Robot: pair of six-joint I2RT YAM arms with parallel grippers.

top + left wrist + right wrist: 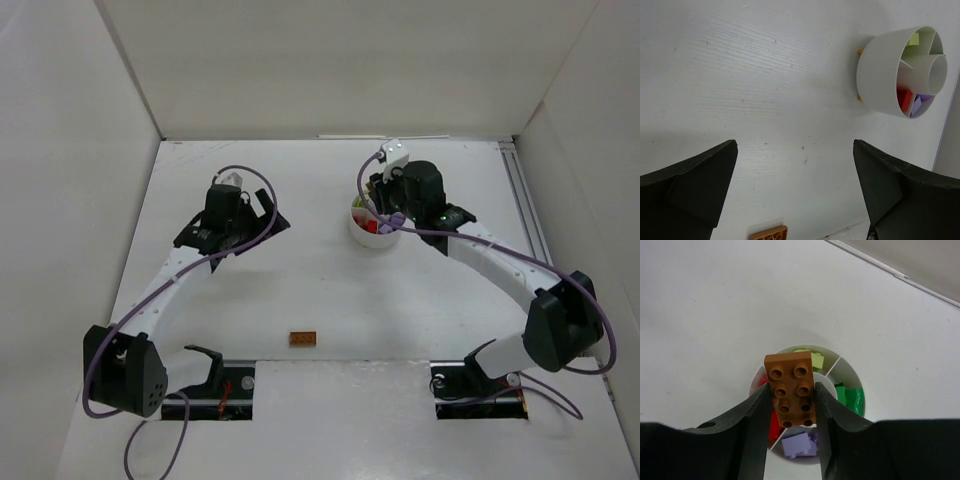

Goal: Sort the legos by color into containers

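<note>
My right gripper (792, 402) is shut on an orange-brown lego plate (791, 388) and holds it just above the round white dish (846, 371). The dish's wedges hold red (774, 427), purple (797, 444), green (850, 397) and yellow-green (815, 360) legos. In the top view the dish (374, 237) sits under the right gripper (385, 205). My left gripper (795, 190) is open and empty above the table, left of the dish (880, 75). Another orange-brown lego (303, 340) lies near the table's front edge, also at the bottom of the left wrist view (770, 233).
White walls enclose the table on three sides. A metal rail (525, 215) runs along the right edge. The arm bases (215, 385) sit in slots at the near edge.
</note>
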